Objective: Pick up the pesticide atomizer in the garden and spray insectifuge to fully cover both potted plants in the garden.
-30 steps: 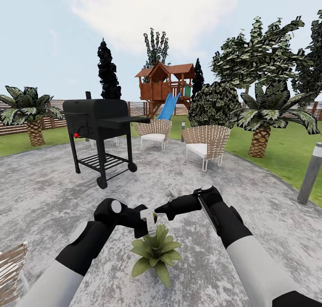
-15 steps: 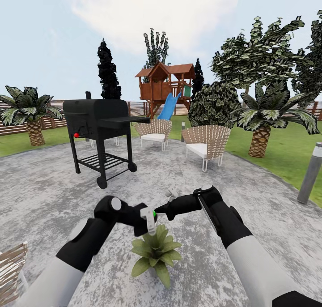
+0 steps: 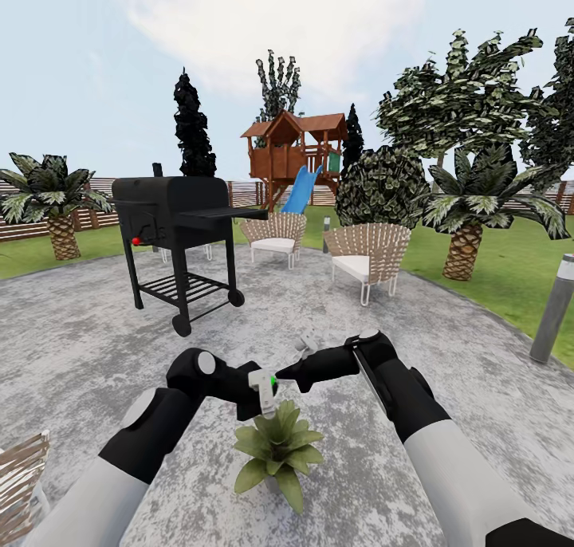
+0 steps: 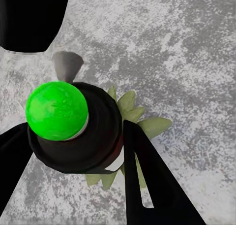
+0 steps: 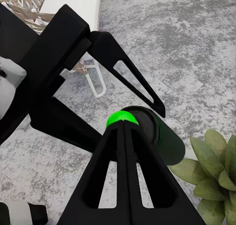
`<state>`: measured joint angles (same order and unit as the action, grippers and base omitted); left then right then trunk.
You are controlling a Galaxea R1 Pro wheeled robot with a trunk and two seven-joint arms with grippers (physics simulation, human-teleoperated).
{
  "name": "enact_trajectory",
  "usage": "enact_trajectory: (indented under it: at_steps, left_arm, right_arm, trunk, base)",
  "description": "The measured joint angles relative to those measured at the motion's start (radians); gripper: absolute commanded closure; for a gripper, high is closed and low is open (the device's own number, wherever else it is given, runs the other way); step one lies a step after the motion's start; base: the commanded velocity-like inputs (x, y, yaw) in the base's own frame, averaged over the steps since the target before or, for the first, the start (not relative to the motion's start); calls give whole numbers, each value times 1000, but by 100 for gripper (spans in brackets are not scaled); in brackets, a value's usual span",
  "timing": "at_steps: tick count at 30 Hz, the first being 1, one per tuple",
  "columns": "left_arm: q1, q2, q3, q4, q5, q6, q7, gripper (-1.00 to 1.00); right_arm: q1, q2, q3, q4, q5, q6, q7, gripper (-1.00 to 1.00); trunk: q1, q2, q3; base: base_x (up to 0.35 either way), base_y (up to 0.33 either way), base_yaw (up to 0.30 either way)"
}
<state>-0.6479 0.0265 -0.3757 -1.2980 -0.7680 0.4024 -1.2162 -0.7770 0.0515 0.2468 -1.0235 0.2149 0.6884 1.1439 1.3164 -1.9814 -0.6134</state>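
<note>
Between the black fingers of my left gripper point(image 3: 259, 391) point(image 4: 73, 153) sits the pesticide atomizer point(image 3: 271, 386) point(image 4: 98, 131) point(image 5: 164, 136), dark green with a bright green round spot and a pale grey cone of spray coming out of it. It hangs directly above one potted plant point(image 3: 277, 450) point(image 4: 147, 126) point(image 5: 216, 171), a low green rosette on the grey paving. My right gripper point(image 3: 285, 375) point(image 5: 124, 129) is shut, its joined tips right at the atomizer's green spot. Whether they touch it I cannot tell.
A black grill point(image 3: 179, 212) stands on the patio ahead left. Two wicker chairs point(image 3: 275, 236) point(image 3: 368, 258) sit behind it, another point(image 3: 20, 475) at lower left. A grey bollard point(image 3: 554, 308) marks the right patio edge, with palms, lawn and a slat fence point(image 3: 24, 226) beyond.
The left arm has shifted slightly and the atomizer's round spot has turned bright green. The right arm and the plant have stayed put.
</note>
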Motion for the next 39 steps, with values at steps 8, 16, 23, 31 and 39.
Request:
enact_trajectory:
  at_steps: [8,16,23,31,39]
  left_arm:
    - [0,9,2,34,-1,-1,1,100]
    - [0,45,2,59,-1,-2,1,100]
    - [0,135,44,71,-1,-4,4,100]
    - [0,156,247,70,-1,-4,40,100]
    - [7,41,578,76,20,3,328,100]
  right_arm:
    - [0,-1,0,0,0,-3,0,100]
    - [0,-1,0,0,0,-3,0,100]
    - [0,-6,-1,0,0,-4,0,100]
    - [0,-5,-3,1,-1,-7,-4,100]
    - [4,-62,-85,143,-3,-7,-106,-100]
  trunk:
    - [0,0,0]
    - [0,0,0]
    - [0,0,0]
    - [0,0,0]
    - [0,0,0]
  base:
    - [0,0,0]
    - [0,0,0]
    - [0,0,0]
    - [0,0,0]
    - [0,0,0]
